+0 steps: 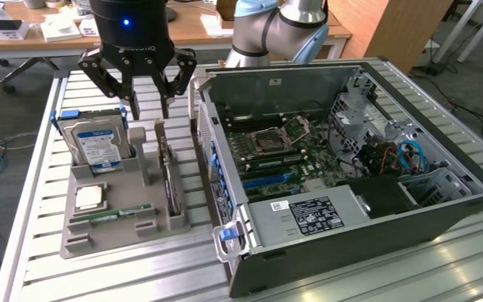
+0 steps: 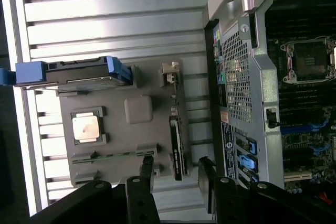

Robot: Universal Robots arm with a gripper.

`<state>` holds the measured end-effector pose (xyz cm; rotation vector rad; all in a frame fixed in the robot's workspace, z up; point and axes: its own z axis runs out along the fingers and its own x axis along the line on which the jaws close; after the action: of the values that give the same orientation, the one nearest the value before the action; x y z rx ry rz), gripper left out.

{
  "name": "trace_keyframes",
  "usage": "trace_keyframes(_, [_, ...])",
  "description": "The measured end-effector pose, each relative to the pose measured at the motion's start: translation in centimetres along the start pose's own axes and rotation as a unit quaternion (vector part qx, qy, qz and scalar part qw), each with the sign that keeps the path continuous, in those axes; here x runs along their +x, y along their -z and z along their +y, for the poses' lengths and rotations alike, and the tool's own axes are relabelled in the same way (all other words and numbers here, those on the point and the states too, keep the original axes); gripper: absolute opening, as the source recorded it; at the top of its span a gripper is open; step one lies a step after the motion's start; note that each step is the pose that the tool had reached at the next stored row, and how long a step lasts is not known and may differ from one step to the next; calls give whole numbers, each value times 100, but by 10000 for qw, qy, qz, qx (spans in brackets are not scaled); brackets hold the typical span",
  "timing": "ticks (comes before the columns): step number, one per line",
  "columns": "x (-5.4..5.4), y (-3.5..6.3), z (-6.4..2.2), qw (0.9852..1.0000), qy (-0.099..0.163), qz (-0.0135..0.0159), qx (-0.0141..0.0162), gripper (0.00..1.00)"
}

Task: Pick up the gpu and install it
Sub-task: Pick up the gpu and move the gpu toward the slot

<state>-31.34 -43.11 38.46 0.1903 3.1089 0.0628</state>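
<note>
Claw [image 1: 149, 110] partly open, empty, hovers over gray holder [image 1: 128, 192] on tabletop [image 1: 99, 277]. gpu [image 1: 168, 182] on edge in holder slot, just beside open pc case [image 1: 351, 207], in line with gap between jaws. Likely light, stiff, thin, fragile; pinch flat faces near top edge, avoid connector strip.
</note>
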Motion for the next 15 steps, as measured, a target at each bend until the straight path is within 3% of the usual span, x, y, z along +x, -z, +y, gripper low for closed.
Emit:
trace_keyframes(8, [0, -3, -1, 10000, 0, 0, 0, 47])
trace_keyframes(15, [2, -121, -6, 10000, 1, -6, -1, 47])
